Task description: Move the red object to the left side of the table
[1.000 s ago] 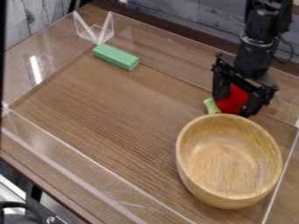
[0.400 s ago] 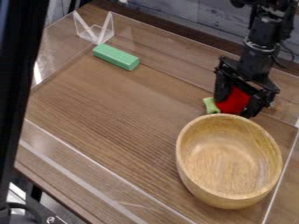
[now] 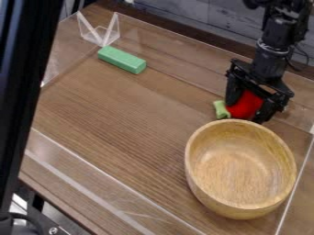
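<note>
- I see the red object (image 3: 251,103), small, round and glossy with a pale green bit at its lower left, sitting on the right side of the table (image 3: 110,119), just behind the wooden bowl's rim.
- My gripper (image 3: 255,99) points down over it, black fingers spread wide either side of the red ball, released rather than clamped; whether the pads touch it I can't tell.
- The wooden bowl (image 3: 241,169) is round, smooth, light-grained, and I see nothing inside it.
- A flat green rectangular block (image 3: 123,61) lies well apart at the far left, near a folded clear plastic piece (image 3: 98,30).
- The tabletop is brown wood-grain, edged by low clear plastic walls (image 3: 73,165) that catch the light.
- A dark out-of-focus upright (image 3: 22,110) crosses the left of my view.
</note>
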Controlling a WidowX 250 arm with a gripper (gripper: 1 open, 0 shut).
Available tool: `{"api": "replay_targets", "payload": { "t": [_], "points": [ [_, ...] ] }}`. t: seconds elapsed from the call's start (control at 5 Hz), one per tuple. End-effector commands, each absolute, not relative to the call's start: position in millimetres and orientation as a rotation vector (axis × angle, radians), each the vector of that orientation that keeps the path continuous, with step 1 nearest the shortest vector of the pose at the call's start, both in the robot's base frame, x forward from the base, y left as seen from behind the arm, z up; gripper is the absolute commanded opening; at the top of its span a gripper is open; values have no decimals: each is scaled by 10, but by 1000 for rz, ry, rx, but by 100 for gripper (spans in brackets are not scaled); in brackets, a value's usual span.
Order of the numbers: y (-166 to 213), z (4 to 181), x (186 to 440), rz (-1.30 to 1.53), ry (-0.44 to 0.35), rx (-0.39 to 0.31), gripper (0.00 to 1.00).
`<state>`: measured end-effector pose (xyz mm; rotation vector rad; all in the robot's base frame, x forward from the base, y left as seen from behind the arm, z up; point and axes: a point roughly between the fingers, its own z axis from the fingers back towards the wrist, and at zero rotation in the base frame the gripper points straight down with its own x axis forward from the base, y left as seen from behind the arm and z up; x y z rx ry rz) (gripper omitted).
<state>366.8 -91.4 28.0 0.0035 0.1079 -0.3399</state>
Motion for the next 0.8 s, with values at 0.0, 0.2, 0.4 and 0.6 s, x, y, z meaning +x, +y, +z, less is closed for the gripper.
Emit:
{"api": "replay_targets", "payload": {
  "t": [0.0,0.2,0.4,0.6],
  "points": [
    [-939,361,3758,-339,63,0,0],
    [-938,389,3757,-336,52,-2,0],
    [-937,379,3752,-333,52,-5,0],
    [-934,359,3749,-330,54,-7,0]
  ]
}}
